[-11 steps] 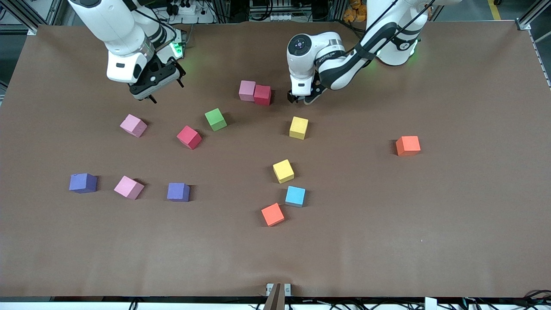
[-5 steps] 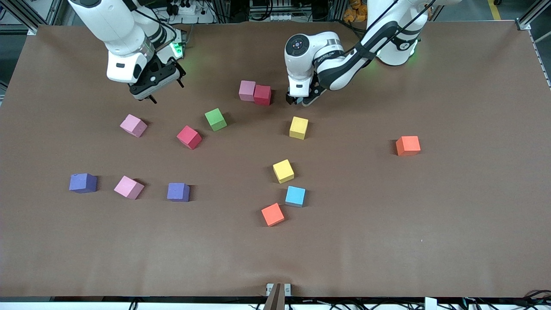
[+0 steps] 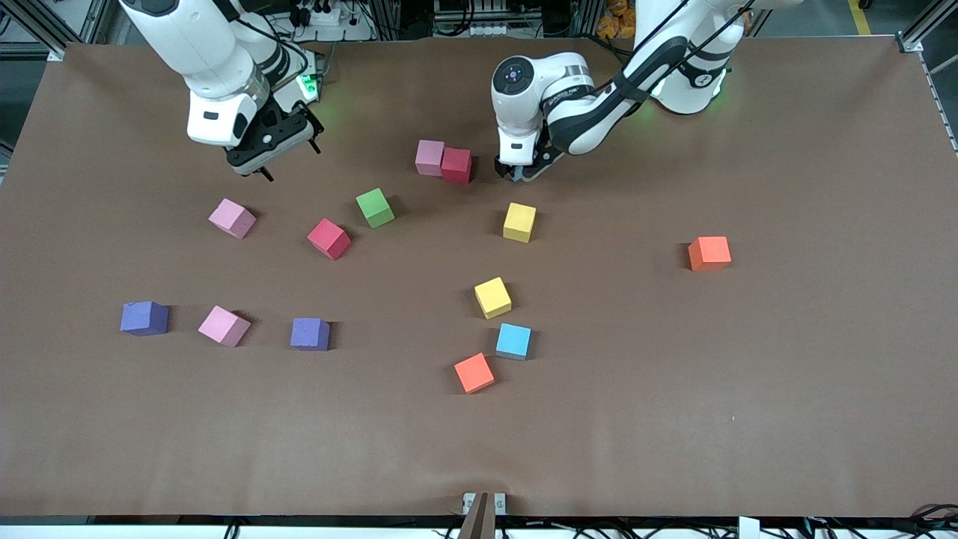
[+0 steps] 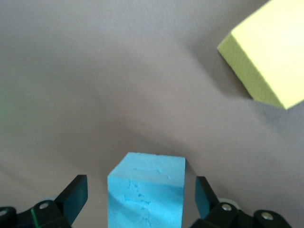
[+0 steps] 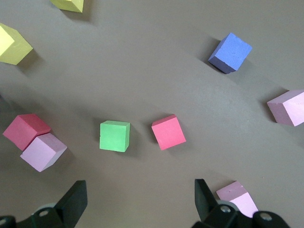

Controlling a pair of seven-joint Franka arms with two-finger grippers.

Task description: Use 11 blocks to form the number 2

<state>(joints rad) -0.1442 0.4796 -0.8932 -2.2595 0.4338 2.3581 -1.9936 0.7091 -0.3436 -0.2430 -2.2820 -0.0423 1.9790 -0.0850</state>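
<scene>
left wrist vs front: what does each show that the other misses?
Only left wrist: a light blue block sitting on the table between the open fingers of the left claw, with gaps on both sides. In the front view the arm hides nearly all of it.

Only front: the right claw, open, in the air above the table near the right arm's base; the joined pink block and red block; the other scattered blocks.

Both: the yellow block beside the left claw, and the brown table.
</scene>
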